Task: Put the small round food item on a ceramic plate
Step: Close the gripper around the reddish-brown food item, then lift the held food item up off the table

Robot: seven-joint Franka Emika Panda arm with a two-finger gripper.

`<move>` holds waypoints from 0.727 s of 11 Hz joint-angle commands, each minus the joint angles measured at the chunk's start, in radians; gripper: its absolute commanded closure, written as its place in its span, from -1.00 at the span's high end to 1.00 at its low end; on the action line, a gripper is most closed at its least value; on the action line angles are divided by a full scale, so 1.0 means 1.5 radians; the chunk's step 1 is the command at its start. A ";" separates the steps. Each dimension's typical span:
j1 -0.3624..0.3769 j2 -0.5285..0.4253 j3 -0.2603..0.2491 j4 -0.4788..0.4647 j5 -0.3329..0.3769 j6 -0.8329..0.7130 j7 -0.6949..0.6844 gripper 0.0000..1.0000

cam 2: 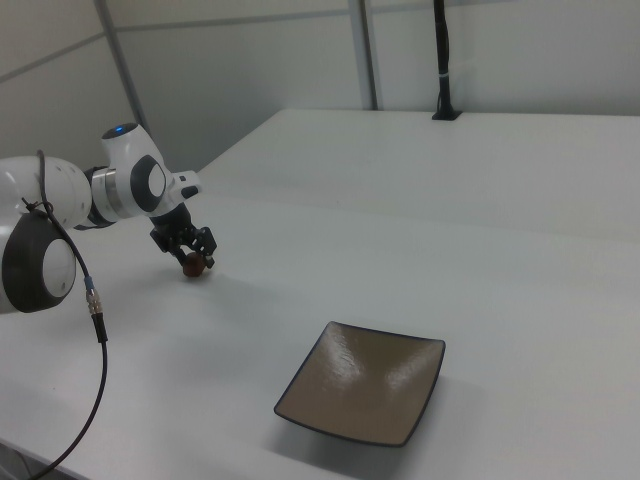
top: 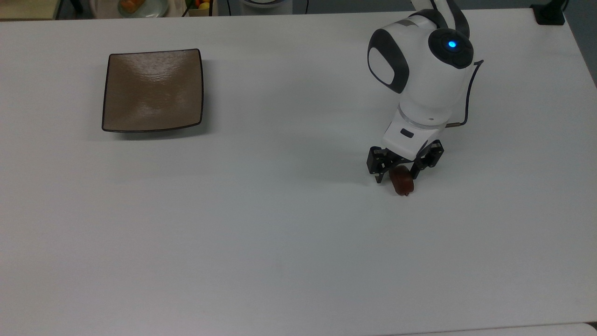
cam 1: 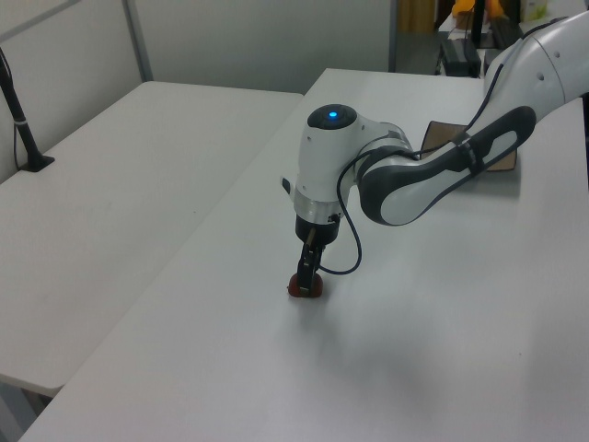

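I have the gripper (top: pixel 400 175) down at table (top: pixel 280 242) level, straddling the small round food item (top: pixel 402 182), which lies on the bare white surface toward the top view's right, well apart from the ceramic plate (top: pixel 153 90) at the top view's far left. The item's long axis runs roughly near-to-far in the top view, tilted slightly, and the fingers stand either side of its far end, so most of the lump pokes out on the near side of the gripper. The jaws are still wide around it and starting to close; in the top view a gap still shows between the left finger and the item, and I judge the grasp as closing but not yet made. The left view shows the fingers (cam 1: pixel 306 274) coming straight down onto the item (cam 1: pixel 306 288), which rests on the table. In the right view the item (cam 2: pixel 191 267) sits under the gripper (cam 2: pixel 193 259), with the plate (cam 2: pixel 362 382) empty nearer the camera. Next I judge: finish closing, lift, then carry toward the plate. Risk: an end-on pinch could let it squirt out.
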 commanded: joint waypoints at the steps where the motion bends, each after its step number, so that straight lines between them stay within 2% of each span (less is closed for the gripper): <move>1: 0.003 0.002 0.004 0.003 -0.012 0.008 -0.016 0.00; 3: 0.003 0.002 0.004 0.001 -0.012 0.008 -0.021 -0.46; 4: 0.003 0.002 0.004 0.001 -0.012 0.008 -0.019 -0.61; 7: -0.002 -0.004 0.005 0.002 -0.005 0.003 -0.016 -1.00; 8: -0.005 -0.014 0.005 0.001 0.000 -0.001 -0.015 -1.00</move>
